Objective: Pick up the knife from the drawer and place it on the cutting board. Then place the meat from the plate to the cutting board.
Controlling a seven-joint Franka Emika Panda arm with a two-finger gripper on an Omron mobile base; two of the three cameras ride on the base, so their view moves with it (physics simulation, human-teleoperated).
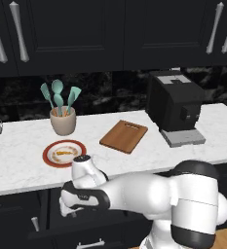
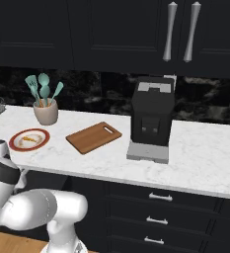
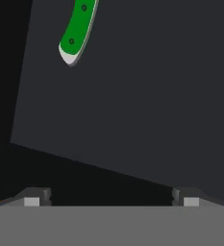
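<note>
You are reaching into the drawer (image 3: 132,96): gripper (image 3: 111,197) spread wide and empty, knife (image 3: 77,29) lying ahead on the drawer floor. Cutting board (image 1: 124,136) bare; meat (image 1: 62,153) lying on the plate (image 1: 49,156). Both placements are remaining.

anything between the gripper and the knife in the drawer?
Nothing visible. In the hand view the open gripper looks onto the bare dark drawer floor; the knife's green handle lies farther in at the top edge, with clear floor between.
</note>
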